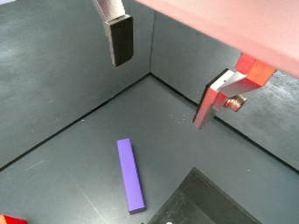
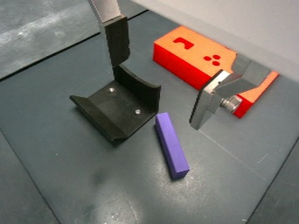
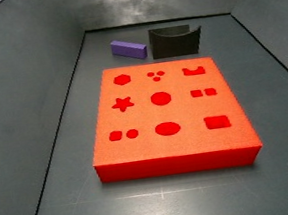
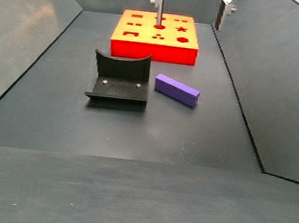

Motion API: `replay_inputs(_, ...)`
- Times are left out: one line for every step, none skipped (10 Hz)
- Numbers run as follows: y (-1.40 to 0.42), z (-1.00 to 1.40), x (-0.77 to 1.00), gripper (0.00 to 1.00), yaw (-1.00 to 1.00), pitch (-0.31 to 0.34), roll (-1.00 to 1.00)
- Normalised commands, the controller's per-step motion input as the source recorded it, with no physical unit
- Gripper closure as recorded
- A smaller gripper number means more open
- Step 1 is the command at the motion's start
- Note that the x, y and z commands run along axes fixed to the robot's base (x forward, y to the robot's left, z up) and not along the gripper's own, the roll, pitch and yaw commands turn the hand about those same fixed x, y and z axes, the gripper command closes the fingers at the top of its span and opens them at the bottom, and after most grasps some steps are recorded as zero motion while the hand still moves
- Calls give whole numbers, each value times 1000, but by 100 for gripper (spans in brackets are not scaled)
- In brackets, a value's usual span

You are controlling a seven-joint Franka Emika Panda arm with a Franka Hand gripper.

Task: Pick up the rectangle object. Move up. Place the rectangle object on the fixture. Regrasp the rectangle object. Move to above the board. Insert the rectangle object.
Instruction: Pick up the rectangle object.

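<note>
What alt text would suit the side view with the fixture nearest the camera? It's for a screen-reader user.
A purple rectangle object lies flat on the dark floor beside the black fixture, untouched. The open gripper hangs high in front of the red board behind them.

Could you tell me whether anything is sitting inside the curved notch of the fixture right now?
Nothing shows in the fixture; its notch looks bare. The rectangle object lies on the floor beside it. The hand hangs open above, holding nothing. The fixture's underside is hidden.

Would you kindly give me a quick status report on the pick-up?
Gripper open, empty, above the floor. Purple block flat on the floor beside the fixture, ungrasped. Nothing in the way.
</note>
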Motion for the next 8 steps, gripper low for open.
replay_inputs(43, -37, 271, 0, -6, 23, -117)
replay_inputs(-274, -957, -54, 0, 877, -30, 151)
replay_inputs(-51, -826, -140, 0, 1000, -51, 110)
replay_inputs(0, -846, 0, 0, 1000, 3, 19)
replay_inputs(0, -757, 0, 0, 1000, 0, 0)
replay_inputs(14, -720, 0, 0, 1000, 0, -19)
replay_inputs(20, -689, 0, 0, 1000, 0, -34)
replay_inputs(0, -669, 0, 0, 1000, -23, -1)
